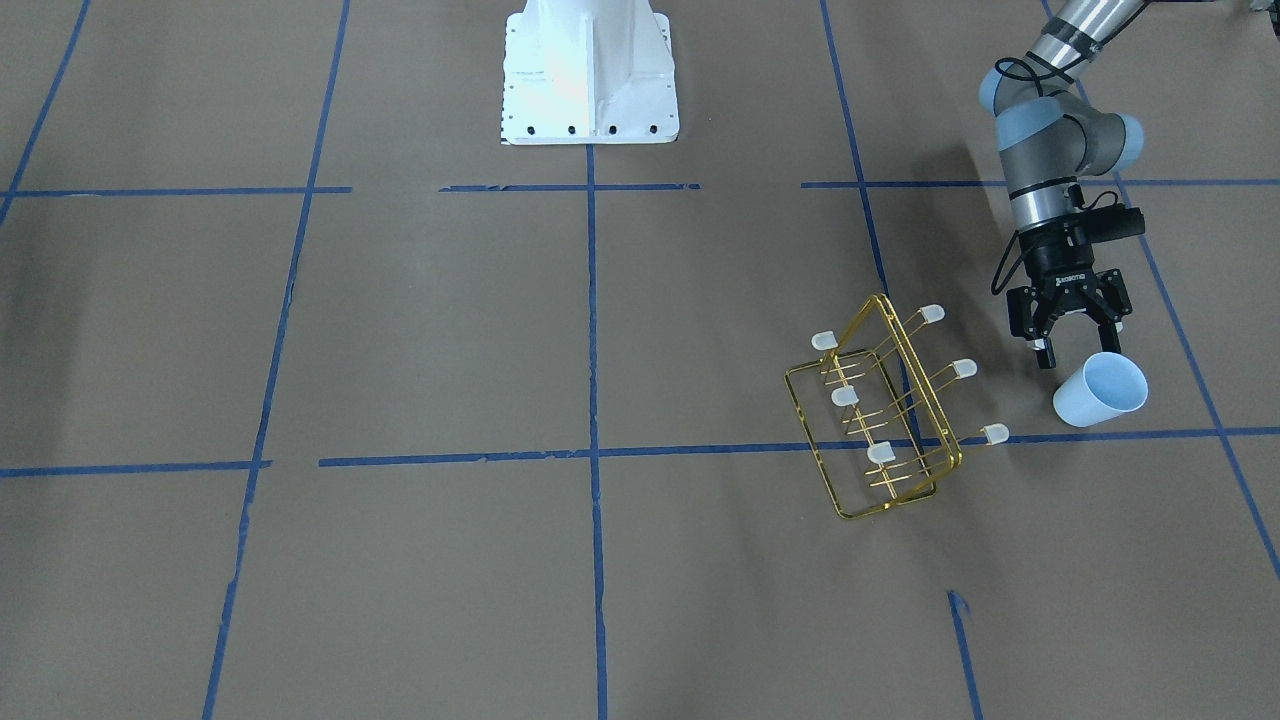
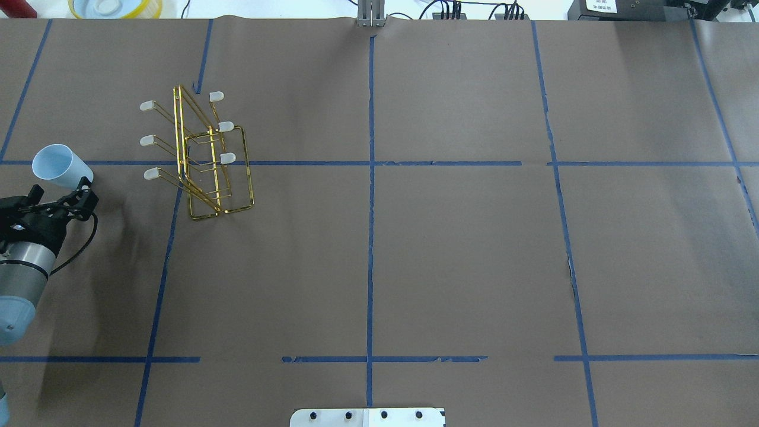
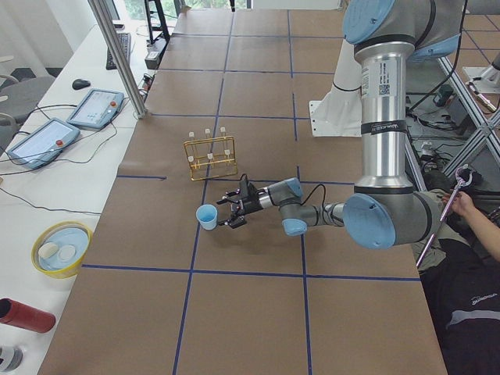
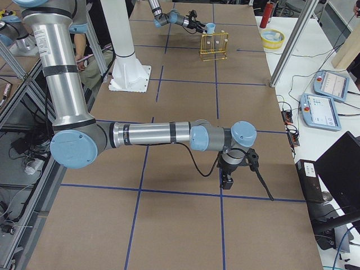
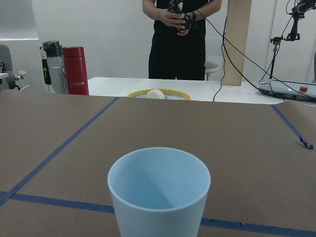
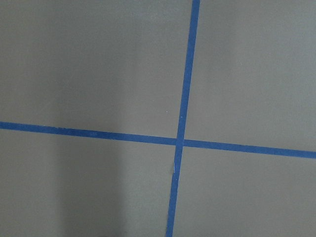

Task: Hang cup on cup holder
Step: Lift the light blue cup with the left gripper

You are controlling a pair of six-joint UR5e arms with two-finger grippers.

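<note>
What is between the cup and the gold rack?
Only brown table paper with blue tape separates the cup from the gold rack; the overhead view shows it.

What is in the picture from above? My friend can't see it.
A pale blue cup stands at the table's left side, just beyond the robot's open left gripper. To its right stands the gold wire cup holder with nothing on its prongs. The table is brown with blue tape lines.
</note>
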